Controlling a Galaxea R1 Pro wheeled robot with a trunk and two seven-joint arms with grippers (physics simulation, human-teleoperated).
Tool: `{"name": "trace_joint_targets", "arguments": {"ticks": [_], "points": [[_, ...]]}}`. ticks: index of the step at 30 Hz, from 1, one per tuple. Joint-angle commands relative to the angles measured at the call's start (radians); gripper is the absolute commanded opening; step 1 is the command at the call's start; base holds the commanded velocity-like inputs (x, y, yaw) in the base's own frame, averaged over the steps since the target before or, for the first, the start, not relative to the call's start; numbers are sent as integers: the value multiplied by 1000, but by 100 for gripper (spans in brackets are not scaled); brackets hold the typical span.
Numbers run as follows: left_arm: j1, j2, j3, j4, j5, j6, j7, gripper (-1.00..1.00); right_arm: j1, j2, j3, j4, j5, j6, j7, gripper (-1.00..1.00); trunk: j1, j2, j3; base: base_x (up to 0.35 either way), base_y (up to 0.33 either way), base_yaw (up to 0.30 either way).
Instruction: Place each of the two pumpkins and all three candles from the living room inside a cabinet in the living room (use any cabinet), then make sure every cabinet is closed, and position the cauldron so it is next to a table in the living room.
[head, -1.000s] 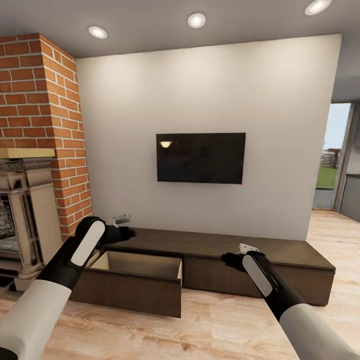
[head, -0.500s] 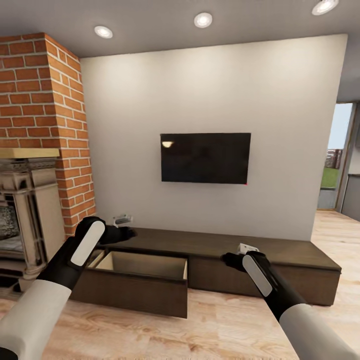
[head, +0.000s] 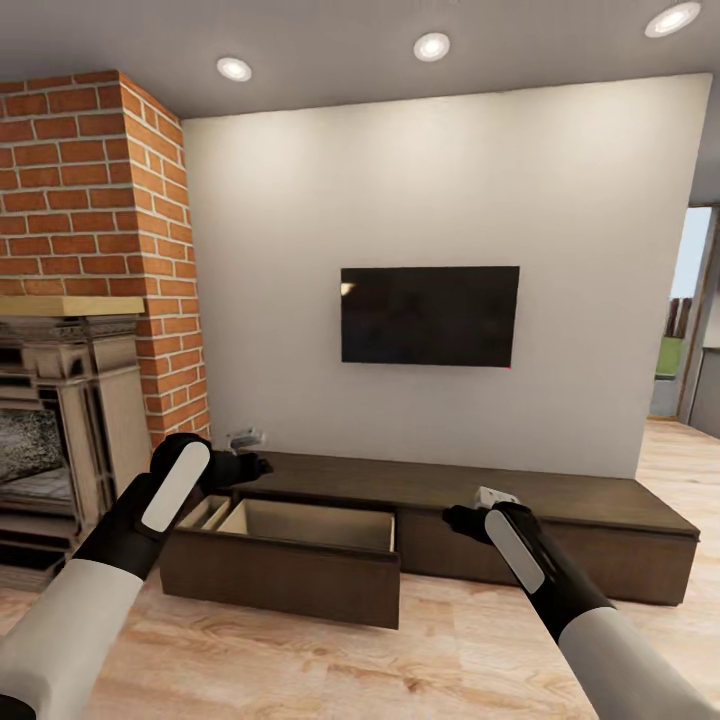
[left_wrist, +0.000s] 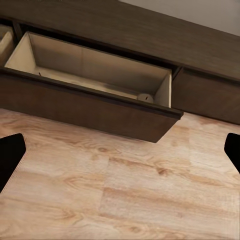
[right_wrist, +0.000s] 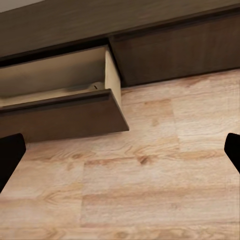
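The long dark-brown cabinet (head: 480, 495) runs along the white wall under the TV. Its left drawer (head: 290, 570) is pulled out, showing a pale inside (left_wrist: 90, 67). A small pale round thing (left_wrist: 145, 97) lies in a corner of the drawer; I cannot tell whether it is a candle. My left gripper (head: 258, 465) hovers above the drawer's left end, open and holding nothing. My right gripper (head: 452, 517) hangs in front of the cabinet's middle, open and holding nothing. Pumpkins, cauldron and table are out of view.
A brick chimney (head: 90, 190) with a stone fireplace (head: 60, 420) stands at the left. A black TV (head: 430, 316) hangs on the wall. Wood floor (head: 430, 660) stretches in front of the cabinet. A doorway (head: 690, 330) opens at the far right.
The whole picture has shifted to the right, so the camera has turned left. More of the fireplace shows. Both arms keep their pose, and the drawer stays open.
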Motion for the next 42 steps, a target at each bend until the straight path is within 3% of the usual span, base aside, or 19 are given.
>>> {"name": "trace_joint_targets", "arguments": {"ticks": [1,42], "points": [[-1,1,-3,-1,10,1,10,100,-1,-1,4,-1,-10,1,-10,100,0,-1,-1,-6,303,0],[0,2,-1,0,14,1,7,100,-1,-1,4,-2,-13,-1,-10,100,0,-1,4,0,310,-37]]}}
